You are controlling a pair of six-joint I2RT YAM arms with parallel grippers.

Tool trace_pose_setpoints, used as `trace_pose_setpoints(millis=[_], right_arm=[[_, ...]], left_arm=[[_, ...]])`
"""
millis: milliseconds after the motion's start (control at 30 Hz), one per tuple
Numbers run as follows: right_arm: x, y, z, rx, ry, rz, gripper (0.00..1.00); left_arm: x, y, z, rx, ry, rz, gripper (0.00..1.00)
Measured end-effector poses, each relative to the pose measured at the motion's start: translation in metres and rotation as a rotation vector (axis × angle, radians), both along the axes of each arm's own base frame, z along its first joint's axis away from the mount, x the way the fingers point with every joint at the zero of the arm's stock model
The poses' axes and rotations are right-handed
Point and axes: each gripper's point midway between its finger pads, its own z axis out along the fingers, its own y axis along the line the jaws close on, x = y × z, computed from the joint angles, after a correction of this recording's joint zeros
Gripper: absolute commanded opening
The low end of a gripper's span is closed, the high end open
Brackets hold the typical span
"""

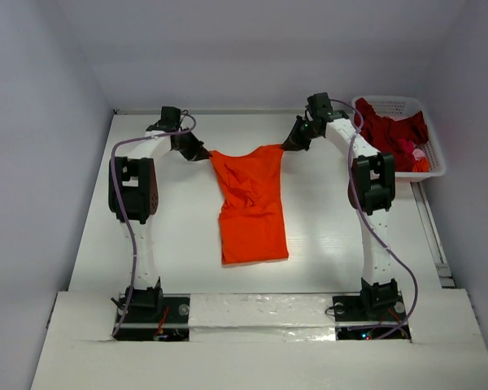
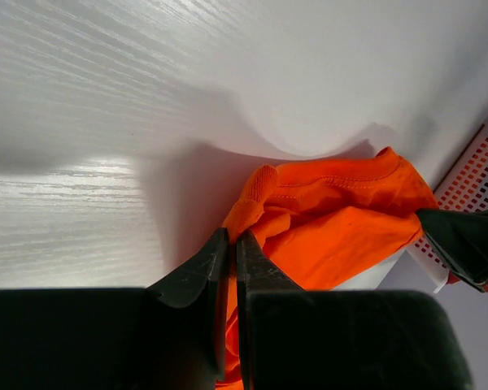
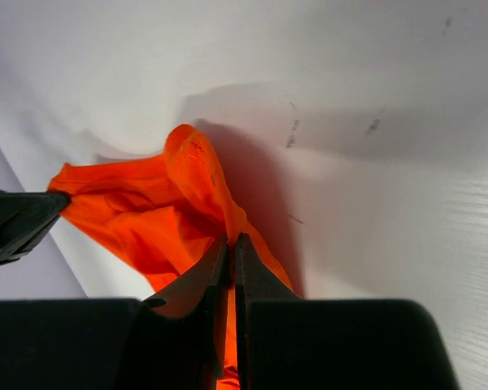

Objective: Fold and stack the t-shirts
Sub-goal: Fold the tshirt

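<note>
A bright orange t-shirt [image 1: 252, 203] hangs stretched between both grippers over the middle of the table, its lower part lying flat toward the near edge. My left gripper [image 1: 202, 152] is shut on the shirt's upper left corner, with orange cloth [image 2: 342, 219] pinched between its jaws [image 2: 232, 237]. On the other side, my right gripper [image 1: 289, 145] is shut on the upper right corner, the orange cloth [image 3: 159, 207] bunched at its fingertips [image 3: 231, 240]. Dark red t-shirts [image 1: 388, 130] lie heaped in the basket at the back right.
A white latticed basket [image 1: 430, 154] stands at the table's back right corner, close to my right arm's elbow [image 1: 372, 180]. White walls close in the table at the back and both sides. The basket's lattice [image 2: 480, 175] shows at the right of the left wrist view.
</note>
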Motion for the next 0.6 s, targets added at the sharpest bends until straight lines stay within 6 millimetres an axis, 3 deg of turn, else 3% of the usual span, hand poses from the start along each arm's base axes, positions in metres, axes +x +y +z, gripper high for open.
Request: trace_pose_setpoints(millis=[167,600], right_arm=[[0.005,0.004,0.010,0.021,-0.023,0.011,0.00],[0.004,0.005,0.004,0.026,-0.011,0.028,0.00]], left_arm=[[0.005,-0.003,-0.001,-0.010,0.001,-0.016,0.00],[0.016,-0.004,0.009,-0.028,-0.014,-0.043,0.00]])
